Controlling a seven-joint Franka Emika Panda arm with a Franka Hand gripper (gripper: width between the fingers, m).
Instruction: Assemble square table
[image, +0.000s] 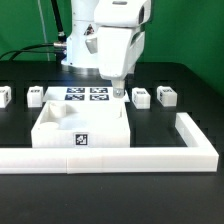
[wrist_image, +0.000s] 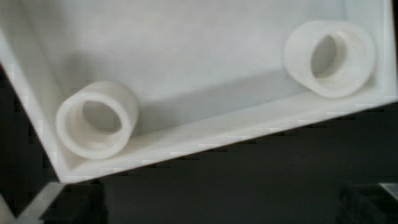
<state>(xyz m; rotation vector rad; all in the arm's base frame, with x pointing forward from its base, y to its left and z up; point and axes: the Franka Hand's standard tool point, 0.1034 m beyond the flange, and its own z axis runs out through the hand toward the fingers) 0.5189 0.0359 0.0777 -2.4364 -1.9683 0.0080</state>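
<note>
1. My gripper (image: 118, 91) hung with its fingers spread wide, pinching nothing that either view showed.
2. In the exterior view it was poised close above the far corner of the tabletop (image: 55, 138), at about one o'clock from that part's middle. I could not tell whether it touched.
3. The tabletop lay open side up on the black table (image: 20, 118), mid-scene. Its tagged wall at six o'clock sat close against the long run of the L-shaped barrier (image: 100, 157). Whether the two touched, I could not tell.
4. The barrier's short run turned away at about three o'clock from the tabletop.
5. The marker board (image: 85, 96) lay flat at twelve o'clock, just behind the tabletop.
6. Four legs stood loose in a row, all apart from the tabletop:
   - the first leg (image: 5, 95) at ten o'clock;
   - the second leg (image: 37, 93) at eleven;
   - the third leg (image: 141, 97) at two, nearest my gripper;
   - the fourth leg (image: 165, 95) just beyond the third.
7. My wrist view, blurred, showed the tabletop's inner floor (wrist_image: 196, 70) and one corner of its rim. One round collar (wrist_image: 98, 122) rose near that corner, and a second collar (wrist_image: 329, 58) rose further along.
</note>
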